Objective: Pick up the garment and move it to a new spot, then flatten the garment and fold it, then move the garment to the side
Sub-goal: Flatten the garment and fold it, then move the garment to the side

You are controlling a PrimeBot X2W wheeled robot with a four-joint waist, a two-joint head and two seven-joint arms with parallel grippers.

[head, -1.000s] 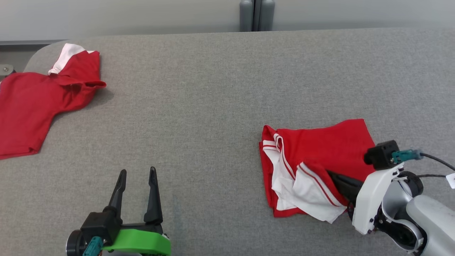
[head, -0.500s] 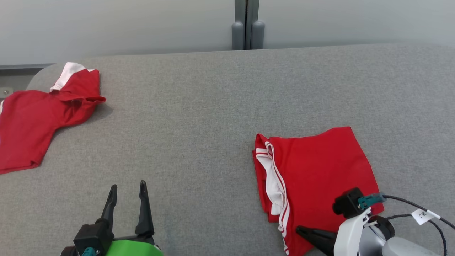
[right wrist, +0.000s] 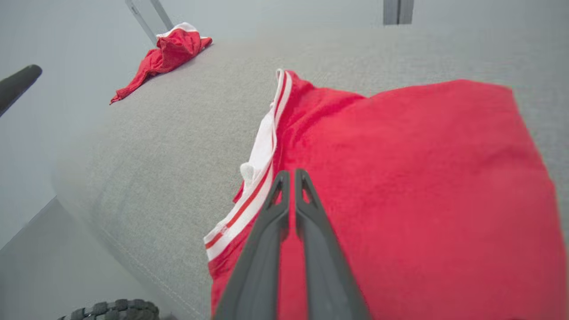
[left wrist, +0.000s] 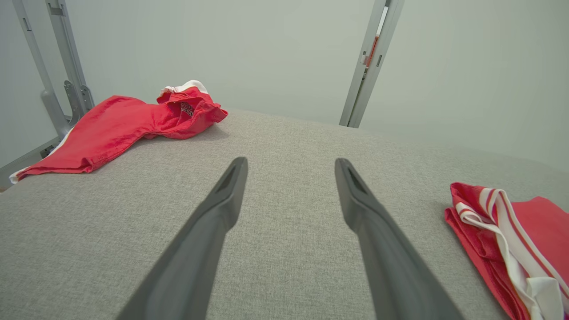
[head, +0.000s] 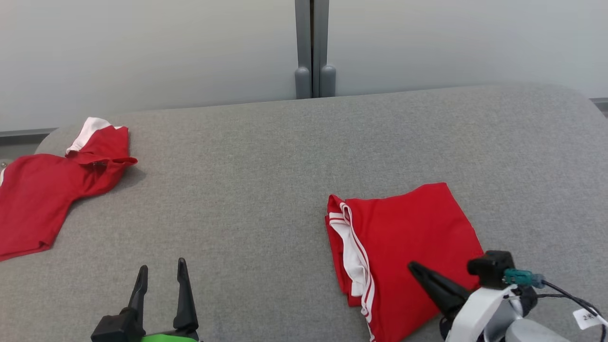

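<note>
The garment point(head: 408, 232) is red with white striped trim, and it lies folded flat at the right of the grey table point(head: 261, 166). My right gripper point(head: 414, 267) hovers over its near part, shut, with nothing seen between the fingers. The right wrist view has the shut right gripper point(right wrist: 291, 174) over the garment point(right wrist: 400, 178), beside the white trim. My left gripper point(head: 161, 265) stands open over bare table at the lower left. In the left wrist view the left gripper point(left wrist: 291, 162) holds nothing, and the garment point(left wrist: 529, 222) lies off to its right.
A second red garment point(head: 42, 199) with a white collar lies crumpled at the table's far left corner, partly over the edge. A pale wall with a grey post point(head: 312, 47) stands behind the table. The table's near edge point(right wrist: 133, 262) drops off left of the folded garment.
The head camera has tilted up, shifting the picture down. The garment's loose white flap has gone flat. My right gripper has left the near fold and now stands over the garment.
</note>
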